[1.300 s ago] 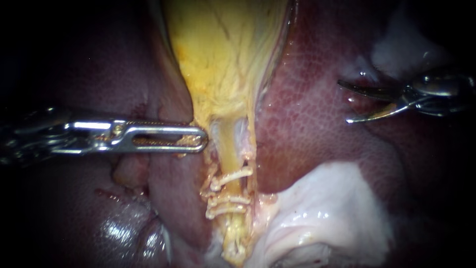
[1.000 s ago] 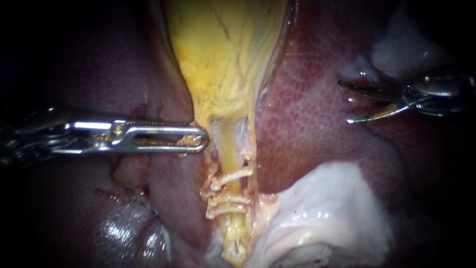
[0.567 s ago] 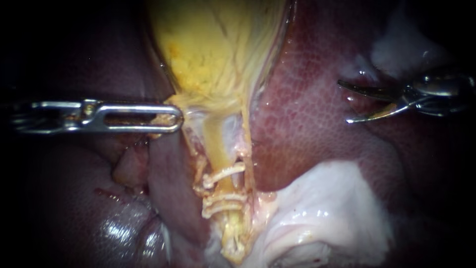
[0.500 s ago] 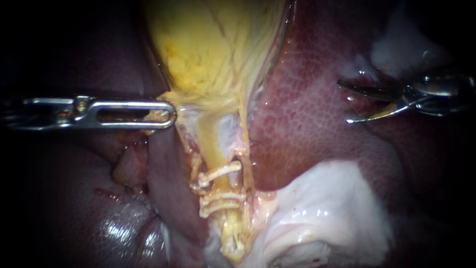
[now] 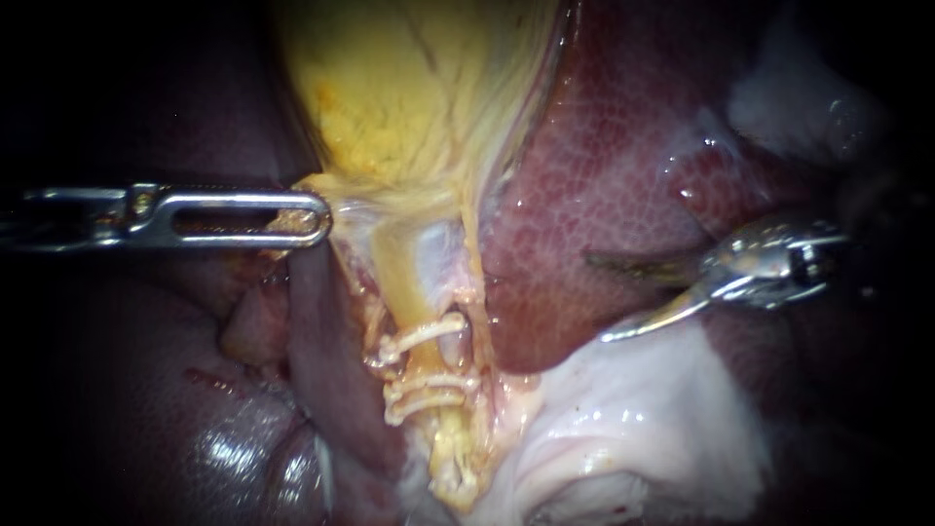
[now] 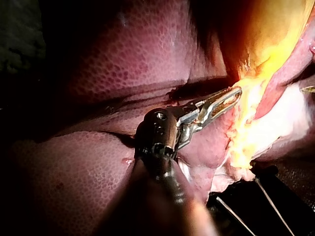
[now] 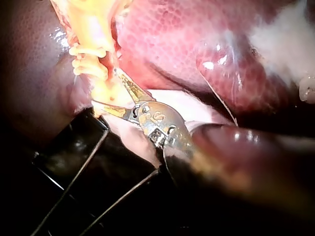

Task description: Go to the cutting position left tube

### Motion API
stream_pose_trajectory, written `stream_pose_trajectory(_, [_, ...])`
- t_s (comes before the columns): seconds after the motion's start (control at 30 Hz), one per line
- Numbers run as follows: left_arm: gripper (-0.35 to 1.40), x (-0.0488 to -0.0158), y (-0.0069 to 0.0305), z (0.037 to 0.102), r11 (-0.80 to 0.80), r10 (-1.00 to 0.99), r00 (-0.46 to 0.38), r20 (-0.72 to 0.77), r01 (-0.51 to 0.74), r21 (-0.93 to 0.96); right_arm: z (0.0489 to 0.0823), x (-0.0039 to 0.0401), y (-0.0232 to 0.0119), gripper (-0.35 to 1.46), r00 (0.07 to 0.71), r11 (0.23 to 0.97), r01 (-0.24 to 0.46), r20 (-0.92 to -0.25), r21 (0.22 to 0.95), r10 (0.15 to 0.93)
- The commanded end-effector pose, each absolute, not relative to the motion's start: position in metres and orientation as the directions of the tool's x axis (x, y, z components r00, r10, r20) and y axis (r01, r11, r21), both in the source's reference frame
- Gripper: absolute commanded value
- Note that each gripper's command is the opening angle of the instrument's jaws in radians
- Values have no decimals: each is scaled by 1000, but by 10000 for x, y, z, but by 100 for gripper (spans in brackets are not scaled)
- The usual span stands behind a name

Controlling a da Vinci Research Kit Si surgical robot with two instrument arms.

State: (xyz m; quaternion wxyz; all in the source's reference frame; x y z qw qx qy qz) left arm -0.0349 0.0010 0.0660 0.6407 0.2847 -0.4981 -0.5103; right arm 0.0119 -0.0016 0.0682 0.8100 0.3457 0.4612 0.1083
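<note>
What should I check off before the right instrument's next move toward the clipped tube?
1. Grip of the slotted steel left instrument on the yellow gallbladder's lower edge: ok.
2. Exposure of the thin yellow tube above the white clips: ok.
3. Gap visible between the upper clip and the lower pair: ok.
4. Blades of the curved steel right instrument open: ok.
5. Blades around the tube: not ok; they lie over the dark red liver, apart from it.
6. Blade tips clear of the liver surface: cannot tell.

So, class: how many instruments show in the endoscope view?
2. The left instrument grips the gallbladder at its neck; the right instrument, jaws open, is over the liver.
</note>
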Motion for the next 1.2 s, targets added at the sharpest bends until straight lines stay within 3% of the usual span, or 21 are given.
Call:
stream_pose_trajectory(0.03, [-35,-349,10,660,317,-937,-17,348,370,873,689,123,-20,135,555,730,152,-669,667,495])
stream_pose_trajectory(0.4, [-35,-349,10,660,317,-937,-17,348,371,873,754,166,-58,135,588,667,179,-622,723,517])
stream_pose_trajectory(1.2, [-35,-349,8,659,317,-937,-17,348,372,873,800,204,-55,125,592,640,176,-600,748,538])
